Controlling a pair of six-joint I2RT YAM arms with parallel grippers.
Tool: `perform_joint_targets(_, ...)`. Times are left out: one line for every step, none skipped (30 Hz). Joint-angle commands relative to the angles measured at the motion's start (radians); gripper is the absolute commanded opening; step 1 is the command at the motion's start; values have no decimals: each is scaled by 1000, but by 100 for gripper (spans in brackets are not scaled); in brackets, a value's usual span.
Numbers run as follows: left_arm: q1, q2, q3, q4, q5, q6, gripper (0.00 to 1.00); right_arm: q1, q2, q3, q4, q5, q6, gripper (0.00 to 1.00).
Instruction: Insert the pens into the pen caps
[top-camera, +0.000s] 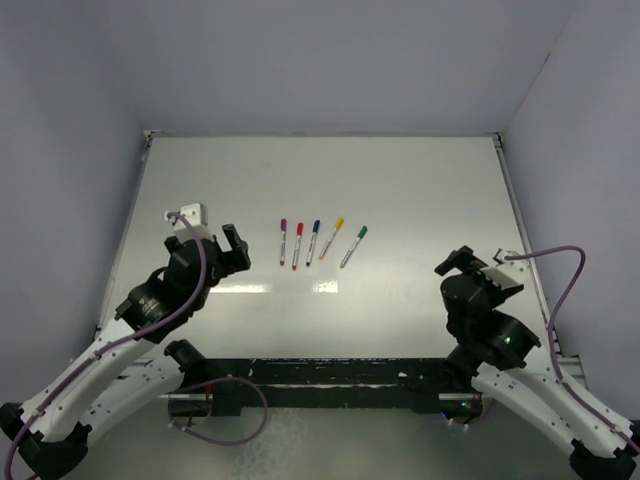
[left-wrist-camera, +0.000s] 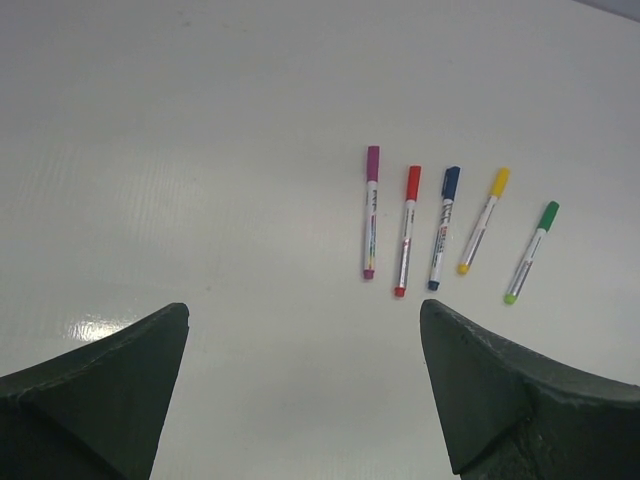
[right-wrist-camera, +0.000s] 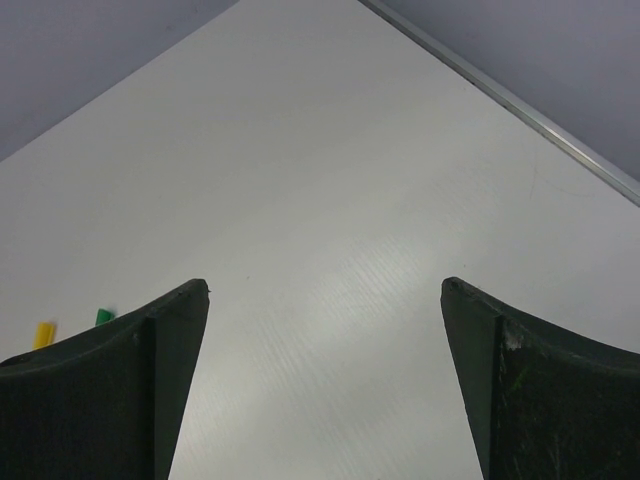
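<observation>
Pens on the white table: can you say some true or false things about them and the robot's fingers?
1. Five thin white marker pens lie in a row on the white table. True.
2. The left fingers hold a pen. False: they are open and empty, apart from the pens.
3. The green-capped pen lies at the row's right end. True.
4. The right fingers are shut. False: they are wide open, holding nothing.
5. Every pen has a coloured cap on it. True.

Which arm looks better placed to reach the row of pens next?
Probably left: the left gripper, open, sits nearer the pens, all five in its camera's view; the right gripper stands farther off.
</observation>
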Motion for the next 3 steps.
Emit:
perform_joint_targets(3,20,3,26,-19,-6,99,-2,4,36,-1,44,20,100)
perform_joint_targets(2,23,4,26,-17,-7,99,-2,2,36,-2,43,20,100)
perform_joint_targets(3,23,3,28,-15,-9,99,-2,0,36,-2,44,19,100)
